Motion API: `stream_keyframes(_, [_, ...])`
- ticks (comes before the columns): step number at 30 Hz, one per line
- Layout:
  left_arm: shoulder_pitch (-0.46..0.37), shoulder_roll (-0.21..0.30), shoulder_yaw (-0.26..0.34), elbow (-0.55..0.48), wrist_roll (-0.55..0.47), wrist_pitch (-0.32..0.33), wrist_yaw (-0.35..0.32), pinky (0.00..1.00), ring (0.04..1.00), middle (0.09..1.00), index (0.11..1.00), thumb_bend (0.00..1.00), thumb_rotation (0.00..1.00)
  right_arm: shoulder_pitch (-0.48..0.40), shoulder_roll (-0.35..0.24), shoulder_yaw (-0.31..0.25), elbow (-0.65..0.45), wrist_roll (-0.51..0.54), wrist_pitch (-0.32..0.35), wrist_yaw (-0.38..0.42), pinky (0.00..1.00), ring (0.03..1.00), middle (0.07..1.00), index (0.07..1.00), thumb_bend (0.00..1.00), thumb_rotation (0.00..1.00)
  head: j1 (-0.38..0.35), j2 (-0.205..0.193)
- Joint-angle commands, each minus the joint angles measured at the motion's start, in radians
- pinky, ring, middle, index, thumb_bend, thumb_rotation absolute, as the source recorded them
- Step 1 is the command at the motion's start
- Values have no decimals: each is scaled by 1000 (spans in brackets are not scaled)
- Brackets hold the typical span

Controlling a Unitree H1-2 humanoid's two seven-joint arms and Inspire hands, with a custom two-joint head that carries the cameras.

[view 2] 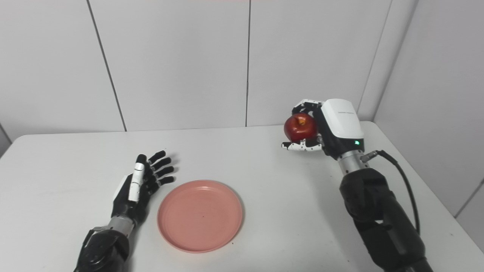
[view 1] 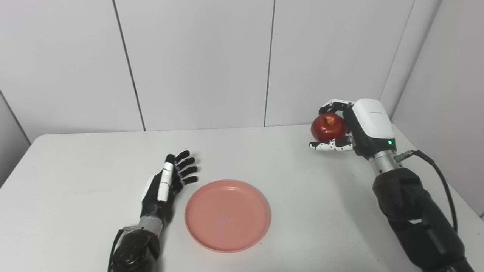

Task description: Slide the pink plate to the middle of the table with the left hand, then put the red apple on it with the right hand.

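The pink plate (view 1: 227,215) lies flat and empty on the white table (view 1: 75,177), near the middle towards the front edge. My left hand (view 1: 166,185) is open beside the plate's left rim, fingers straight and apart, a small gap from it. My right hand (view 1: 346,130) is shut on the red apple (view 1: 328,127) and holds it above the table at the back right, stem side up. The apple (view 2: 300,126) is well to the right of and behind the plate (view 2: 199,215).
White wall panels (view 1: 196,64) stand just behind the table's back edge. A black cable (view 1: 440,177) loops off my right wrist near the table's right edge.
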Motion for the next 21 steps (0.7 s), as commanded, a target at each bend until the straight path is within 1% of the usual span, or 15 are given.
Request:
stream_keyframes(1, [22, -22, -6, 34, 12, 49, 18, 723, 784, 828, 812, 722, 961, -70, -7, -3, -13, 18, -63, -5, 130, 180, 270, 480, 499, 164, 26, 1])
stream_keyframes(4, [21, -34, -7, 40, 17, 46, 25, 724, 781, 829, 810, 723, 959, -91, 3, 12, -3, 25, -89, 2, 135, 186, 276, 479, 500, 163, 59, 4])
stream_keyframes(9, [23, -43, -8, 35, 22, 47, 37, 727, 773, 823, 804, 715, 949, -125, 40, 49, 10, 27, -123, 8, 135, 186, 275, 481, 501, 160, 82, 4])
stream_keyframes(12, [25, -41, -10, 32, 26, 49, 40, 720, 769, 819, 804, 702, 951, -139, 74, 70, -1, 20, -105, 34, 129, 181, 272, 481, 501, 160, 86, 4])
stream_keyframes(16, [24, -39, -9, 30, 22, 51, 39, 725, 770, 819, 802, 699, 948, -145, 118, 92, -12, -6, -109, 30, 135, 192, 290, 480, 502, 158, 81, 3])
stream_keyframes(21, [22, -38, -11, 33, 23, 54, 37, 741, 778, 826, 804, 699, 949, -140, 198, 108, -28, -25, -83, 28, 99, 149, 238, 479, 500, 152, 80, 3])
